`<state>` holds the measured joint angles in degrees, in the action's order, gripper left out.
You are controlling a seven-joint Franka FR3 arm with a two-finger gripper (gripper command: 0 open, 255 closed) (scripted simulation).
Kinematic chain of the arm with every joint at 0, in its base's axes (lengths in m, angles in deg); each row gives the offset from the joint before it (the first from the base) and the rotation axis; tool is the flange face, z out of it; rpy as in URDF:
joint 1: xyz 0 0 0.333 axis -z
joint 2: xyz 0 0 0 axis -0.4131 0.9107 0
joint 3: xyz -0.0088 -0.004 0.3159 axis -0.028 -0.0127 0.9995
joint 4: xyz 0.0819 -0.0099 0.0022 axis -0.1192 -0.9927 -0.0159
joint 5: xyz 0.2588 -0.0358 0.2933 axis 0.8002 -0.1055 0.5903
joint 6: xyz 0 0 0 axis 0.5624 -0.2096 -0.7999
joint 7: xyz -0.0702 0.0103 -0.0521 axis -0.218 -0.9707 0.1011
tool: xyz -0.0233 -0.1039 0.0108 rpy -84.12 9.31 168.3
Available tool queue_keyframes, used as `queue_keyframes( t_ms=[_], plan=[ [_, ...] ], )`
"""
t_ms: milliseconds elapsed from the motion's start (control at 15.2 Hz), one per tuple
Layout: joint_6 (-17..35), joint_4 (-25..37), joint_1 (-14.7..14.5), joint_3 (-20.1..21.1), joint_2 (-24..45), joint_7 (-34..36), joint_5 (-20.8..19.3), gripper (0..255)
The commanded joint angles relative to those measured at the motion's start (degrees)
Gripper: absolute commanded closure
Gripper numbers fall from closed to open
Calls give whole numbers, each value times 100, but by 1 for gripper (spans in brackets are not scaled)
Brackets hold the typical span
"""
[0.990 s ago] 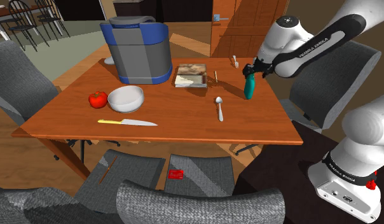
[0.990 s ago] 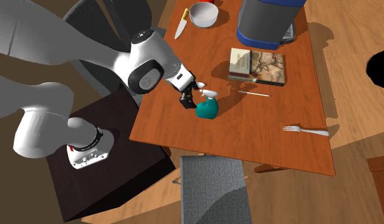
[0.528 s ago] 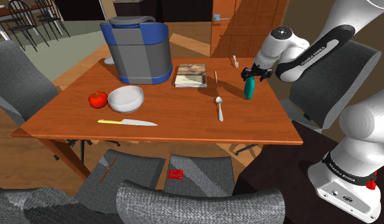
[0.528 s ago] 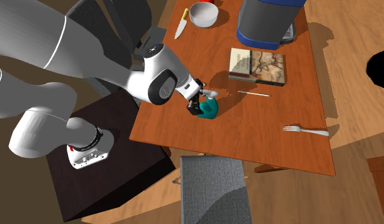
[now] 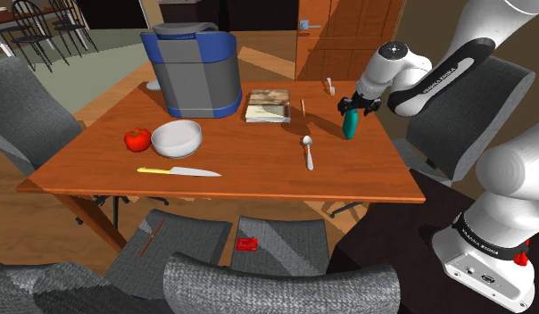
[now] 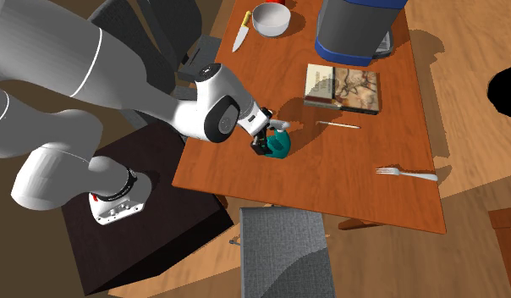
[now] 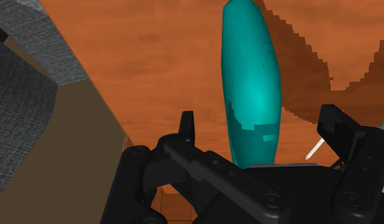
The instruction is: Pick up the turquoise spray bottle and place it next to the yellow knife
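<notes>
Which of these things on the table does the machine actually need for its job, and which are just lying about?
Needed for the job:
turquoise spray bottle
yellow-handled knife
claw, open, either side of the bottle

Just lying about:
tomato
white bowl
spoon
book
fork
blue-and-grey appliance

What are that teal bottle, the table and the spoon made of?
Spray bottle: likely smooth plastic, judging by its even turquoise colour and soft sheen. Table: wood, polished; reddish-brown grain streaks show. Spoon: probably metal, pale grey and smooth, though the look leaves that open.
</notes>
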<state>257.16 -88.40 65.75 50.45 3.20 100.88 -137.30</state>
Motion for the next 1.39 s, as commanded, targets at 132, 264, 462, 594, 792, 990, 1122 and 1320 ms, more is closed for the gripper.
queue_keyframes(
  t_ms=[132,264,462,594,792,990,1122,1320],
  plan=[
    [0,0,0,0,0,0,0,255],
    [0,0,0,0,0,0,0,255],
    [0,1,0,0,0,-1,1,255],
    [0,0,0,0,1,1,-1,255],
    [-21,-31,-2,22,-85,-212,243,255],
    [-108,-109,-47,59,-339,-832,963,255],
    [-186,-144,-109,52,-500,-1217,1413,255],
    [-333,-166,-241,1,-728,-1729,2012,255]
  ],
)
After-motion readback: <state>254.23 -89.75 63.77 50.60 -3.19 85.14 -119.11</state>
